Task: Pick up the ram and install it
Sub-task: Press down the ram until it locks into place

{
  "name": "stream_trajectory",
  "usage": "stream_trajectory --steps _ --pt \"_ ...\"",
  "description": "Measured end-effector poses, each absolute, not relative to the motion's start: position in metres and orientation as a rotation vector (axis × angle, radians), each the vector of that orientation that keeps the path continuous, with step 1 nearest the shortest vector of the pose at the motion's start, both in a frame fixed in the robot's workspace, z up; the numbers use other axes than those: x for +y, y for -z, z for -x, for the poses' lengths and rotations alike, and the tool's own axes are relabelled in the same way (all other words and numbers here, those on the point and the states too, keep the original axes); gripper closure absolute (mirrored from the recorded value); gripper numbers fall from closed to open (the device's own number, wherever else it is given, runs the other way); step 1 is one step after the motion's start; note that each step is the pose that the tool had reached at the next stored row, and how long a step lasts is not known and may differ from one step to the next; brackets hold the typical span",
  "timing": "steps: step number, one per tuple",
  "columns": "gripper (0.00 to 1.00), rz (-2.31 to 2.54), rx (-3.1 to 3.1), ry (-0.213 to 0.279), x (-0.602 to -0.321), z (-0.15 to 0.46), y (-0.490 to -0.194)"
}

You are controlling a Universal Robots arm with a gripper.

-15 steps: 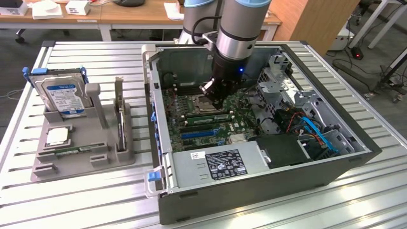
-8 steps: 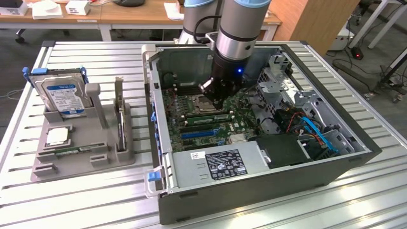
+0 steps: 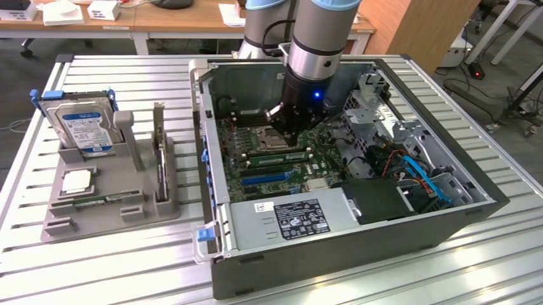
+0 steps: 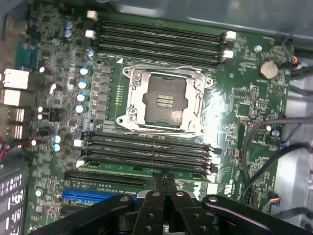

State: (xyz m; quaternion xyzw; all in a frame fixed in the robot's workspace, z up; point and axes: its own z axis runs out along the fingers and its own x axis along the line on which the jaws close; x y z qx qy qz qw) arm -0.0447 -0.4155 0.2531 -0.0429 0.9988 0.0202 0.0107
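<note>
A: Where's the ram?

B: In the wrist view a thin green stick sits along the last of the four long slots below the empty processor socket, on the side nearest the gripper. Whether it's pushed fully home, I cannot tell.

A: And the gripper?

B: The gripper has its two black fingers pressed together, with nothing between them. The tips are right at the stick's upper edge, near its middle; touching or just above, I can't say.

A: What's around it?

B: The green motherboard, with four more slots on the far side of the socket. In the exterior view the arm reaches straight down into the open computer case, which lies on its side on a slatted metal table.

A: Anything beside the case?

B: On the exterior view's left, a grey tray holds a hard drive with a blue label standing upright, and a small square silver chip lying flat
</note>
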Motion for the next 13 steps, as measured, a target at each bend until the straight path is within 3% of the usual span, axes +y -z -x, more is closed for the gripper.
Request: stream_trajectory --steps 13 --pt "0.91 0.008 3.118 -0.062 -0.4155 0.0453 -0.2527"
